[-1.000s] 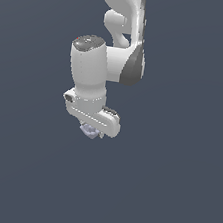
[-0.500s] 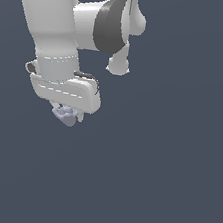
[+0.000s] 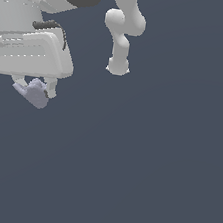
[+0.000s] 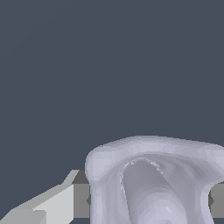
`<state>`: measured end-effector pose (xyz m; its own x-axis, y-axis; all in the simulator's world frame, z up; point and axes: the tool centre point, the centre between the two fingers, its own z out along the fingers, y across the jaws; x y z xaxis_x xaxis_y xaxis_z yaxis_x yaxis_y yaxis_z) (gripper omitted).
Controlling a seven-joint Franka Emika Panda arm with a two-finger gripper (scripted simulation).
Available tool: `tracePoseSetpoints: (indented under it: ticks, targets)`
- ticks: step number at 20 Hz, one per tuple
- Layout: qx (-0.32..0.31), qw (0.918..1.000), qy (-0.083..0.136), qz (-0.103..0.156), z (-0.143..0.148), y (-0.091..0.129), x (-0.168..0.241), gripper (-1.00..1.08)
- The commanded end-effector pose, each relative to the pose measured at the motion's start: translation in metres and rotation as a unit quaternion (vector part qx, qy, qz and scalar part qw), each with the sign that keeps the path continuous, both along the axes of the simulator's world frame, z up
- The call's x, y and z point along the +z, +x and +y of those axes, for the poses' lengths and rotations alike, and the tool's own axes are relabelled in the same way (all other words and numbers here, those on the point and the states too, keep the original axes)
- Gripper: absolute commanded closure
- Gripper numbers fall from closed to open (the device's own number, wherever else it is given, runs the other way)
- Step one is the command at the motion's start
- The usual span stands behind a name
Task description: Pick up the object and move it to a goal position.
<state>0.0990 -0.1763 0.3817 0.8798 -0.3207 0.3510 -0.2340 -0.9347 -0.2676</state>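
Note:
The object point(image 3: 34, 93) is a small pale lavender-grey lumpy piece with pointed corners, held between the white fingers under the hand at the exterior view's left. My gripper point(image 3: 35, 88) is shut on it, and the piece hangs clear of the dark floor. In the wrist view the object point(image 4: 153, 179) fills the space between the two grey pads point(image 4: 81, 199), its hollow side facing the camera. The gripper point(image 4: 148, 200) shows only at the picture's edge there. No goal marker is visible.
The arm's white links and base point(image 3: 117, 66) stand further back in the exterior view, right of the hand. A plain dark grey floor point(image 3: 151, 165) surrounds everything.
The hand with the object has moved towards the exterior view's left and closer to the camera, growing larger in the picture. The grip on the object has held.

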Motion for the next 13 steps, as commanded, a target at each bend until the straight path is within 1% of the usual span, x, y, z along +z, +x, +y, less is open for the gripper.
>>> tracePoseSetpoints:
  ticks: [1,7,13]
  targets:
    - [0.009,0.9999,0.003,-0.010,-0.010,0.002,0.016,1.08]
    - [0.020,0.9995,0.007,-0.024,-0.025,0.004,0.038,1.08]
    - [0.022,0.9993,0.008,-0.027,-0.029,0.005,0.044,1.08]
